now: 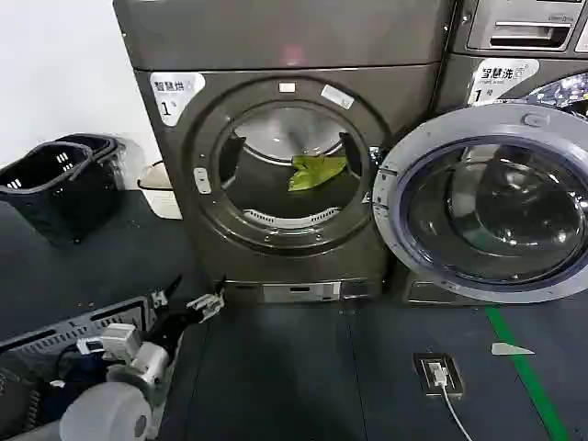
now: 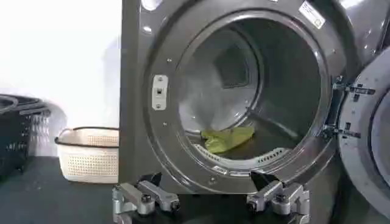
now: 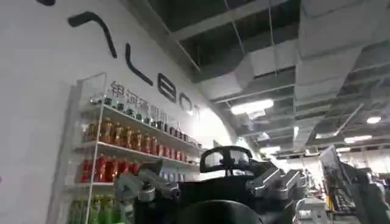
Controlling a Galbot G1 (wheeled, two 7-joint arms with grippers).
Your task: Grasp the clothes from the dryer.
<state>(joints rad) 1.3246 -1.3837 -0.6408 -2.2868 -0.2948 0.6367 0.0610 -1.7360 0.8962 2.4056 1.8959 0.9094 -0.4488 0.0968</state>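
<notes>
**Inspector:** Grey metal fingers [image 2: 146, 198] of the left gripper [image 1: 188, 304] stood spread apart with nothing between them. In the head view the gripper sat low, in front of the dryer [image 1: 285, 147] and off its lower left corner, clear of the machine.

**Clerk:** And the right gripper [image 3: 210, 185]?

**Inspector:** Its wrist view showed it released as well, the fingers parted and holding nothing. It faced away from the dryer, toward a lit shelf of bottles [image 3: 116, 152] on a white wall and a ceiling of ducts and lamps.

**Clerk:** Where were the clothes [image 1: 317, 171]?

**Inspector:** Inside the dryer, lying on the floor of the drum toward the right side of the round opening. A small yellow-green piece, crumpled, well apart from both grippers. The left wrist view showed it just behind the perforated lip at the front of the drum.

**Clerk:** State of the door [image 1: 491, 202]?

**Inspector:** Swung fully open to the right of the dryer, silver rim and dark glass facing out, hung on two hinges at the opening's right edge.

**Clerk:** Anything else around the dryer?

**Inspector:** To its left, a white basket [image 2: 90, 154] against the wall just beside the machine, and farther left a black basket [image 1: 57, 188]. On the dark floor to the right, a green stripe [image 1: 524, 367] and a small floor socket [image 1: 438, 373] with a white cable.
</notes>
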